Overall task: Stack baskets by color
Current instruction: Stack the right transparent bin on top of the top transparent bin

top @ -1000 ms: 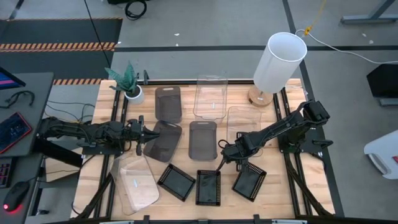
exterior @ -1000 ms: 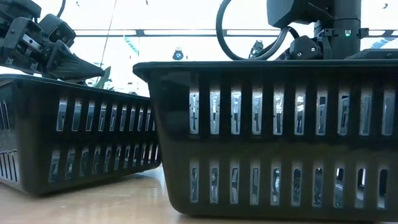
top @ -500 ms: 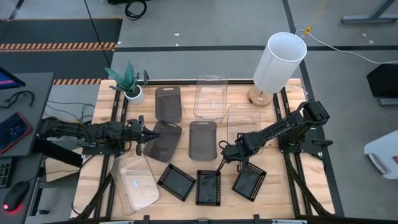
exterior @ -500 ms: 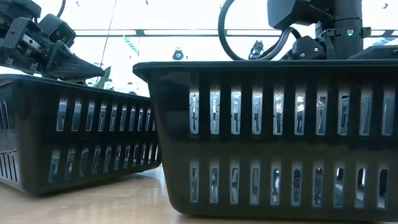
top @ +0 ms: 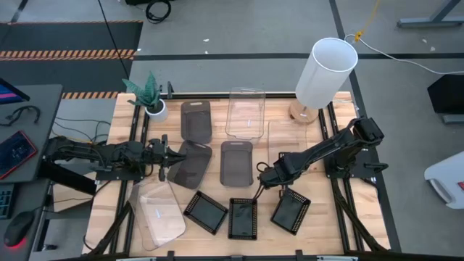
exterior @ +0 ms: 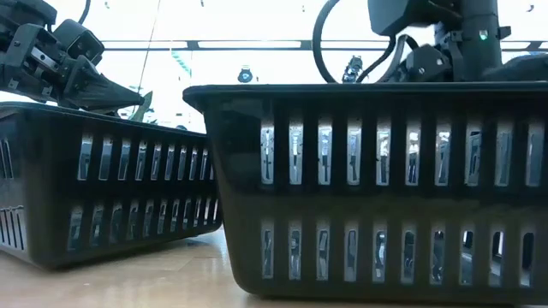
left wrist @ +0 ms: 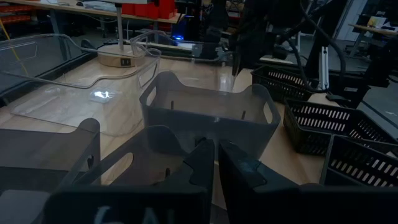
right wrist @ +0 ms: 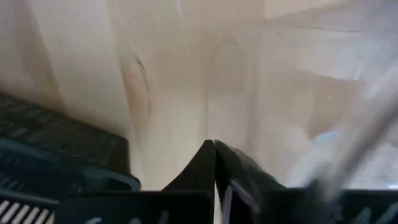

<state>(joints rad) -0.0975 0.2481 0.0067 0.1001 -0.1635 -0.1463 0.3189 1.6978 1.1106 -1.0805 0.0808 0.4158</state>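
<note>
Wooden table (top: 119, 185): my work surface. The tall white cylinder lamp (top: 326, 71) stands at its far edge, and the baskets lie singly with nothing nested yet.
Left gripper (top: 165, 161): well away from the lamp, across the table. My fingers (left wrist: 193, 163) are shut above a smoky dark-grey plastic bin (top: 188, 165), holding nothing.
Grey mates: two more smoky bins (top: 235, 163) (top: 196, 119) lie between that one and the lamp.
Right gripper (top: 259, 182): forward of the lamp, low over bare wood, fingers pressed together. I cannot tell whether they catch the wall of the large clear bin (top: 284, 145) just beside them.
Other clear bins: one (top: 245, 112) is close beside the lamp and one (top: 158, 214) is farthest from it.
Black perforated mesh trays (top: 243, 217): three sit in a row along the edge opposite the lamp, untouched.
</note>
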